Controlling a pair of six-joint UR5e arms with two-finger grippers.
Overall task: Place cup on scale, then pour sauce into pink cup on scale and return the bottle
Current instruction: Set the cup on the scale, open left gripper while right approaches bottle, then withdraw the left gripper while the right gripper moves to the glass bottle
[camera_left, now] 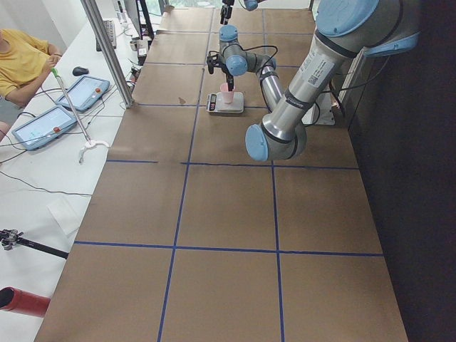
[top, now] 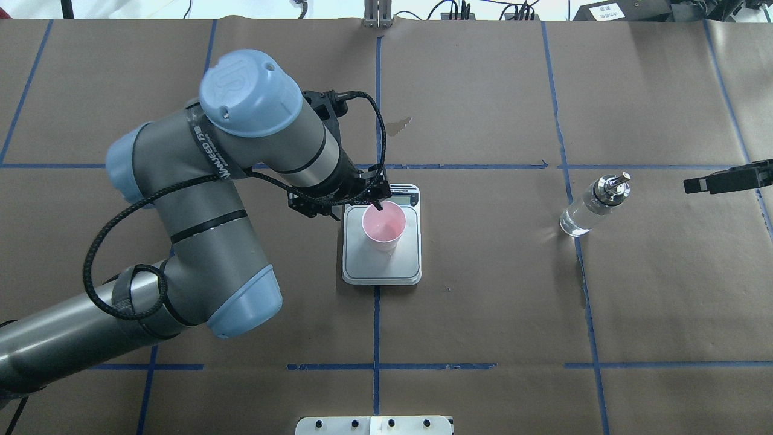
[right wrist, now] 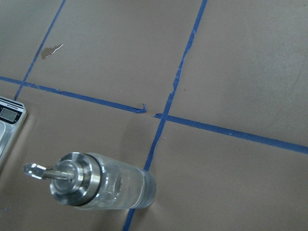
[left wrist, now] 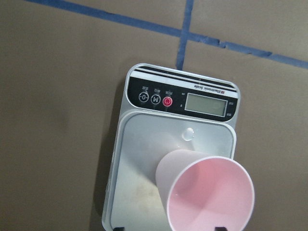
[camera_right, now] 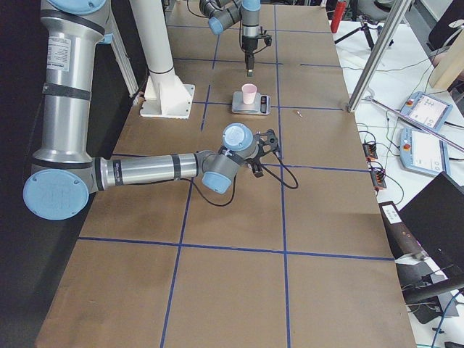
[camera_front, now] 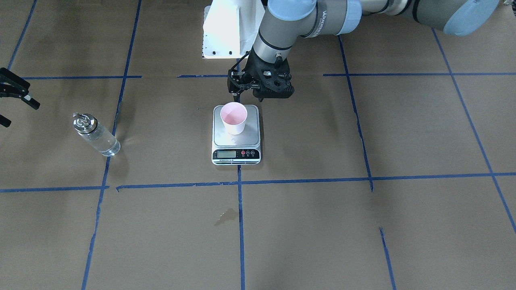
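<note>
Pink-lined cup [camera_front: 233, 117] (whitish outside) upright on scale [camera_front: 250, 135]; left gripper [left wrist: 169, 228] apart.

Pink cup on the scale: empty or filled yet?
Looks empty. The cup stands upright on the scale, its pink bottom bare in the left wrist view, no liquid visible.
</note>
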